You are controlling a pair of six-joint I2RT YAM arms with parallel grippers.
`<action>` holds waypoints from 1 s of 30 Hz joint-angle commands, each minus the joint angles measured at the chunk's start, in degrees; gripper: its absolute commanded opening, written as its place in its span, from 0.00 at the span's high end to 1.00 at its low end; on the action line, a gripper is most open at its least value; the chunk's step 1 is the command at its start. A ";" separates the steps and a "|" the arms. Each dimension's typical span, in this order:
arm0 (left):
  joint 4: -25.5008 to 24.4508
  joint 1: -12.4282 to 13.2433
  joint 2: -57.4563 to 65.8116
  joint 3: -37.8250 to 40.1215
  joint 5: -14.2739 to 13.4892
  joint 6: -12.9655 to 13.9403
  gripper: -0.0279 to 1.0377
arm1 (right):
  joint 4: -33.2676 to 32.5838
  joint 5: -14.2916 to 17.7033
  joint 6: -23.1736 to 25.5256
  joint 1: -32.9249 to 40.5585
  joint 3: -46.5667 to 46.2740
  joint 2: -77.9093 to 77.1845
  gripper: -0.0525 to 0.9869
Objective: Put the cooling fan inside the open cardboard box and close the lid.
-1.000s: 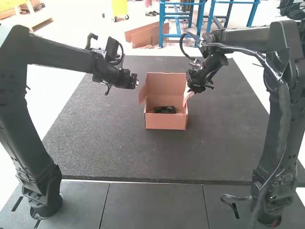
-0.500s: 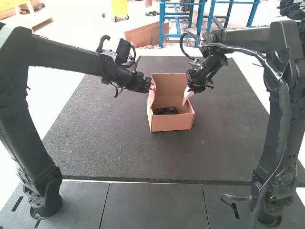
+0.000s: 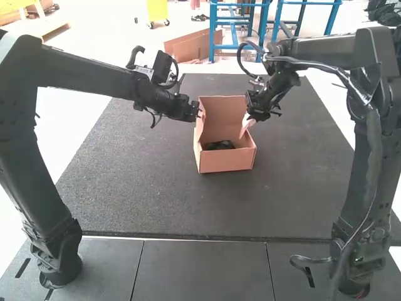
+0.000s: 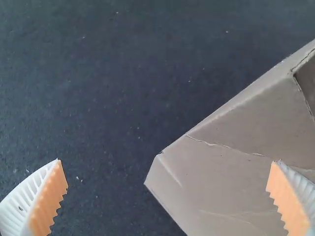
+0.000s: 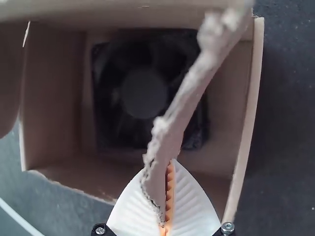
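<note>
The brown cardboard box (image 3: 227,160) stands open in the middle of the dark mat. The black cooling fan (image 3: 218,145) lies flat on its floor, and the right wrist view looks straight down on the fan (image 5: 142,93). My left gripper (image 3: 193,111) is at the box's left top edge. It is open, and the left flap (image 4: 236,172) reaches between its fingertips (image 4: 47,201) without being gripped. My right gripper (image 3: 255,114) hangs over the box's right rim. It is shut on the torn edge of the right flap (image 5: 197,88), which stands up from the box.
The dark mat (image 3: 125,188) covers most of the table, and its front edge (image 3: 188,236) runs just ahead of the arm bases. A loose piece of cardboard (image 3: 191,44) lies on the floor beyond the mat.
A second ago the left gripper was clear of the box. It has since moved right against the left flap, folding it in and shifting the box slightly right. The right gripper has kept its hold.
</note>
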 commanded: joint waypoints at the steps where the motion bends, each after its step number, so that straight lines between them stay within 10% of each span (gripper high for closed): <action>1: 0.57 -1.11 -0.04 1.08 2.24 0.29 0.06 | 0.98 -0.34 -0.19 -1.16 1.94 -2.01 0.96; 30: -2.42 -1.02 -0.75 0.81 2.24 0.29 0.06 | 3.00 1.95 -1.59 -2.39 3.70 -4.47 0.96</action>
